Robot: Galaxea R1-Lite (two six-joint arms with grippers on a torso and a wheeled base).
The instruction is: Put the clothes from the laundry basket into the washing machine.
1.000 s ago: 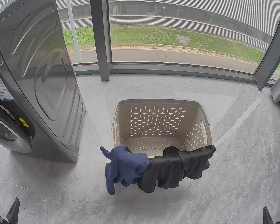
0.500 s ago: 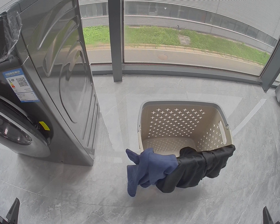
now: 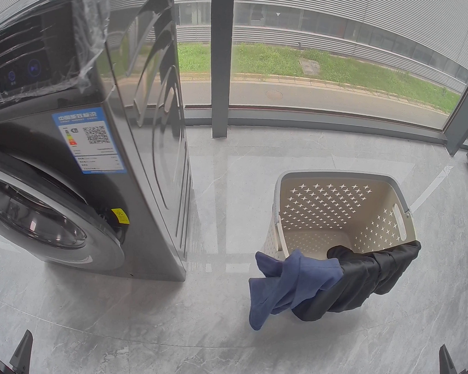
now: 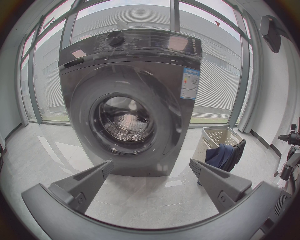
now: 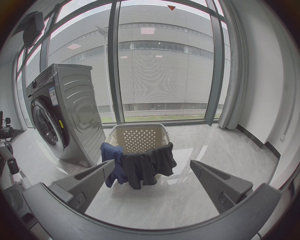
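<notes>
A blue garment (image 3: 290, 286) and a black garment (image 3: 366, 283) hang side by side over the rim of the laundry basket (image 3: 347, 175) on the side nearest the grippers. The blue one is toward the left gripper's side, the black one toward the right gripper's side, and the two touch where they meet. Both droop down the outside of the basket wall, and the blue one's lower end hangs near the floor (image 3: 202, 321).

The right gripper (image 3: 458, 348) is well short of the basket, with its fingers spread wide and nothing between them. In its wrist view the right gripper (image 5: 150, 164) has the basket (image 5: 139, 137) and both garments straight ahead.

The left gripper (image 3: 6, 333) is also spread wide and empty, and it too is well apart from the basket. Straight ahead of the left gripper (image 4: 150, 164) stands the washing machine (image 4: 131, 103), its front turned to it and its round glass door (image 4: 123, 123) standing ajar. The basket (image 4: 218, 137) sits on the floor beyond the machine's corner, on the right gripper's side.

Behind the basket and the machine runs a tall window (image 3: 330, 53), with a curtain (image 5: 232, 78) at its end past the right gripper's side.
</notes>
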